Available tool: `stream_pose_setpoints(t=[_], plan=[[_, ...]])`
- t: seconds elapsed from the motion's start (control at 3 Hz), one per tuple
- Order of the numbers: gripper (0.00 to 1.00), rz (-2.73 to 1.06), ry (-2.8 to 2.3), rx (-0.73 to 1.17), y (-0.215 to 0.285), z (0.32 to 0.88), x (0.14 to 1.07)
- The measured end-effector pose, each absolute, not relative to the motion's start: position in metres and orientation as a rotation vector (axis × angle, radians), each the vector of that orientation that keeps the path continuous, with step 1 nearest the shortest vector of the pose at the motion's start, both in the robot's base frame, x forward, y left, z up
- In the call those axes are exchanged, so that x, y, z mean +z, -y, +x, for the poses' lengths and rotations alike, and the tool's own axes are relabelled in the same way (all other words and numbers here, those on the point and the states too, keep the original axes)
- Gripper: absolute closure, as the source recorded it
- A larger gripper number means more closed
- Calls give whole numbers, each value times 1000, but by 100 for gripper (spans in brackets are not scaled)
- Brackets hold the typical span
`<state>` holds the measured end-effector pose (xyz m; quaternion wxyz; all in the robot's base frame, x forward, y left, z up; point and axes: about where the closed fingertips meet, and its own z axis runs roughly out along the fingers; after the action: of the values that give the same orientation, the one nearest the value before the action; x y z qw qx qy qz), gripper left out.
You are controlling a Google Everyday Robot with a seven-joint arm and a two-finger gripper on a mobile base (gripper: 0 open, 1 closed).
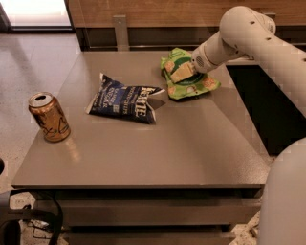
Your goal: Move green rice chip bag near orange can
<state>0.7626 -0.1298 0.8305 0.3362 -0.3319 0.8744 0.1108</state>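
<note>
Toward the far right part of the desk (167, 153), lying crumpled: green rice chip bag (197, 87), bright green, with round beige chips pictured on it. Pressed at its left half by the end effector (180, 74), down on the bag's upper face and touching it. Cannot tell whether spread apart, closed together or clamped on the bag. Carried by a white arm (248, 33) coming in from the right, its rounded joint high over the desk's far right edge. Just left of the green bag and nearer the camera, apart from it by a narrow strip of bare desk: dark blue Kettle chip bag (125, 98), lying flat, white lettering facing up. Well apart from both bags, near the desk's left edge: orange can (49, 117), upright, silver top showing, dark scribbles on its copper side. Blue bag roughly between green bag and can. Behind the desk, wooden panelling (143, 12); off to the left, pale speckled floor (28, 62).
</note>
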Motion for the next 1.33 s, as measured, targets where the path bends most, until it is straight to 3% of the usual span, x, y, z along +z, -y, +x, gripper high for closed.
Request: stream_pose_setpoints(t=[0.33,0.67,1.33], plan=[[87,-866,-2280,289,130,763,833],[100,-866,-2280,289,130,763,834],[100,-866,-2280,289,130,763,836]])
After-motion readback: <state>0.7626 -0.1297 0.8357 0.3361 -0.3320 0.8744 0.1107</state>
